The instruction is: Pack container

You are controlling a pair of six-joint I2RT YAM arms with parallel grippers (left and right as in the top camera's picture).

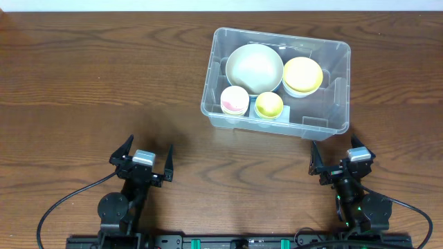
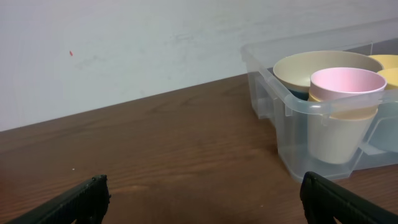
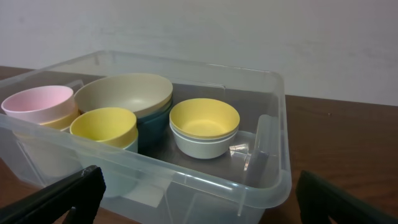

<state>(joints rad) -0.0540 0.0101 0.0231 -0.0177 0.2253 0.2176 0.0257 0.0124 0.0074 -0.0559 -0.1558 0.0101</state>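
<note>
The clear container [image 1: 325, 44] sits right of the table's centre. It holds a wide beige bowl [image 1: 254, 67], a yellow bowl [image 1: 302, 75], a pink cup [image 1: 234, 100] and a yellow cup [image 1: 269, 105]. My left gripper [image 1: 149, 146] is open near the front edge, well left of the container, with nothing between its fingers. My right gripper [image 1: 333, 143] is open just in front of the container's near right corner. In the left wrist view the left gripper [image 2: 202, 186] frames bare wood, with the container [image 2: 273, 81] to the right. In the right wrist view the right gripper [image 3: 200, 180] faces the container's wall [image 3: 281, 124].
A teal bowl [image 3: 152, 124] is nested under the beige bowl, and the yellow bowl [image 3: 204, 121] sits in a white one. A pale wall [image 2: 155, 43] rises behind the wooden table [image 1: 83, 76]. Black cables [image 1: 62, 204] trail from both grippers toward the front edge.
</note>
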